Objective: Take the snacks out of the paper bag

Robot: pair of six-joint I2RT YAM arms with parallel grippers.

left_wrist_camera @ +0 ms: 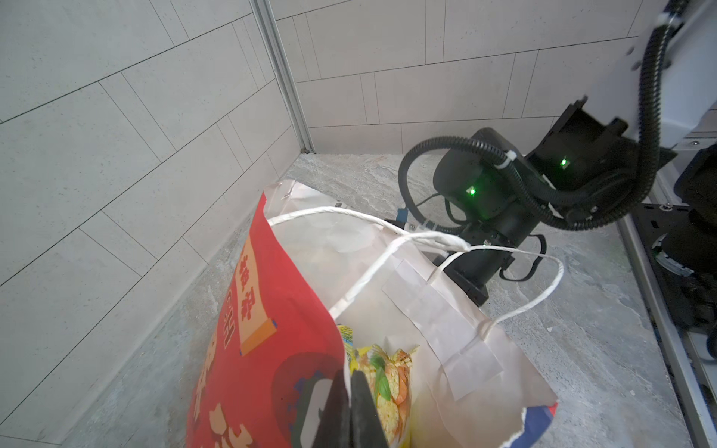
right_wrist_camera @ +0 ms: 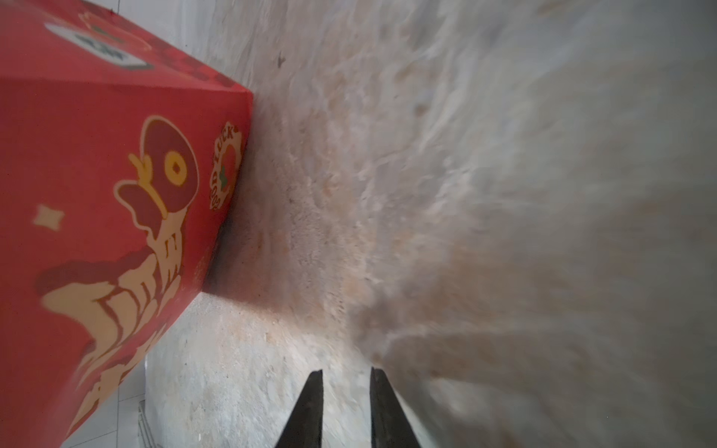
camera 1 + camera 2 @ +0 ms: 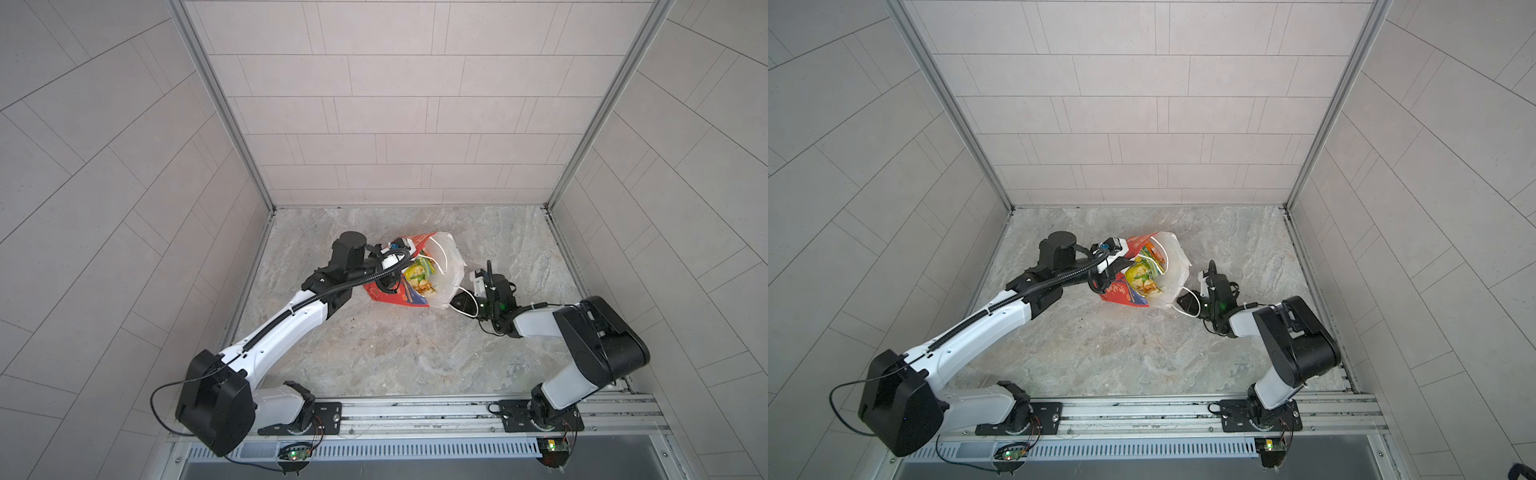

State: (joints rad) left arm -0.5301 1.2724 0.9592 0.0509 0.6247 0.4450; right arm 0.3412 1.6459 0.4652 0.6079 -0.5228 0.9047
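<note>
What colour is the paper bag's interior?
White. The paper bag shows it best in the left wrist view, against its red printed outside.
</note>
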